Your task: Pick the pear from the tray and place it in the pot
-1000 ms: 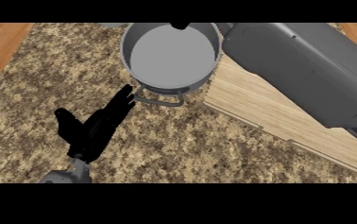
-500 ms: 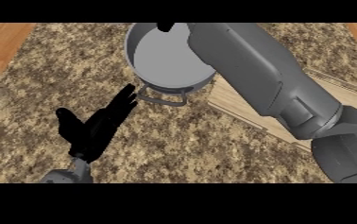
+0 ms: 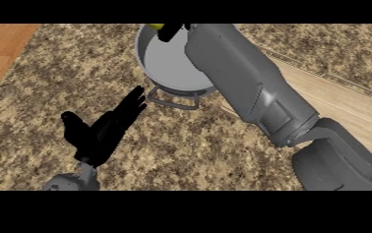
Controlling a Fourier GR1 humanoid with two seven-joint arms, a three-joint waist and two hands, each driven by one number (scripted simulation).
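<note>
At the lower left of the speckled brown stone bench (image 3: pixel 218 163), the black left hand (image 3: pixel 102 131) is held open and at rest, its fingertips close beside the near handle of the grey metal pot (image 3: pixel 170 65). At the pot's far rim a sliver of the yellow-green pear (image 3: pixel 154 26) is seen, clasped in the black right hand (image 3: pixel 172 31). Its long axis cannot be told. The pot's hollow lies just below. The pale wooden tray (image 3: pixel 341 99) lies at the right.

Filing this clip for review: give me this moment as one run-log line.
phase: placing | right hand: holds pear above pot far rim | left hand: open, resting lower left | pear: not yet released
</note>
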